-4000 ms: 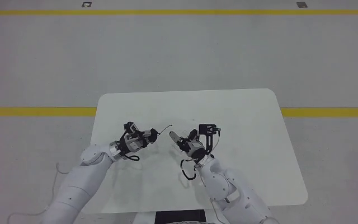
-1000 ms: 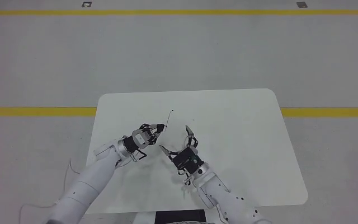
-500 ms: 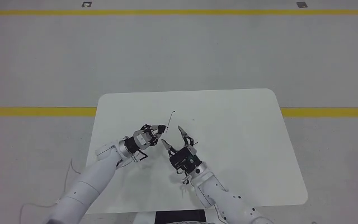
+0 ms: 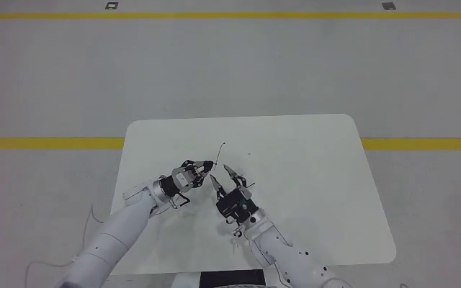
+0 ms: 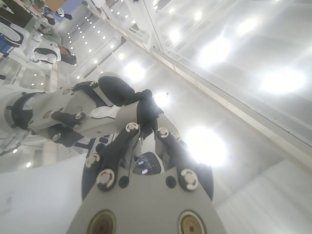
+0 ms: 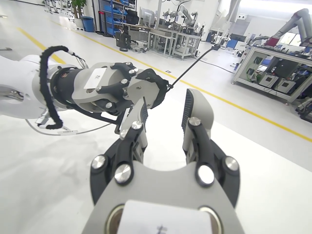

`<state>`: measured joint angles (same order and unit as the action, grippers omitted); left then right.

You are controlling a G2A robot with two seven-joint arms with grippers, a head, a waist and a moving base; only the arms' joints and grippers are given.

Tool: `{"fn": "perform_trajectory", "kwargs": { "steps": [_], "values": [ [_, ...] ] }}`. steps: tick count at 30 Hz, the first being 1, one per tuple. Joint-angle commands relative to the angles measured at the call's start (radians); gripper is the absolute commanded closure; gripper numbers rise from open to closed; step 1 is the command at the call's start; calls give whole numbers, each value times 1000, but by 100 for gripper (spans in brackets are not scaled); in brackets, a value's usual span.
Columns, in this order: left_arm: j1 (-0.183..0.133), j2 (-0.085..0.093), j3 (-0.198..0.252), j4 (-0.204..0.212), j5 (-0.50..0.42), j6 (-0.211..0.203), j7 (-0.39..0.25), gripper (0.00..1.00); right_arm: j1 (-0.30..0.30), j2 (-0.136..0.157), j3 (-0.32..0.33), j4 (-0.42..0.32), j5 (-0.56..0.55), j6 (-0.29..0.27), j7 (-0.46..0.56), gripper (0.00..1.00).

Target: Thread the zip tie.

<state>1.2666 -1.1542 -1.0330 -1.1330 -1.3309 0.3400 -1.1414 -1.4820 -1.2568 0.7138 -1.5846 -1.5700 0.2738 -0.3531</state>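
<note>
Closing in over the last second, your right pincer (image 4: 222,175) now sits just beside the left pincer (image 4: 204,171); four seconds ago it hung well apart from it. Its jaws stand apart and hold nothing, and in its own wrist view the gap between them faces the left pincer's black-wrapped tips. The left pincer is clamped on the zip tie (image 4: 217,153) and has hardly shifted. I read this as a lead-in to taking the strap, so threading has not begun and no loop is formed yet.

The zip tie is a thin black strap, straight and stiff-looking. It is pinned at one end between the left pincer's tips and rises up and away from both pincers above the table (image 4: 310,144). Its free far end carries a small block, probably the locking head. Expect it to flex when you touch it.
</note>
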Motion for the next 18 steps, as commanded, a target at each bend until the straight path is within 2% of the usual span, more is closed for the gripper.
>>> {"fn": "perform_trajectory", "kwargs": {
  "steps": [1, 18],
  "values": [
    [0, 0, 0, 0, 0, 0, 0, 100, 3, -2, -1, 1, 0, 0, 1, 73],
    [0, 0, 0, 0, 0, 0, 0, 100, 21, -15, -15, 15, 0, 7, 19, 77]
  ]
}}
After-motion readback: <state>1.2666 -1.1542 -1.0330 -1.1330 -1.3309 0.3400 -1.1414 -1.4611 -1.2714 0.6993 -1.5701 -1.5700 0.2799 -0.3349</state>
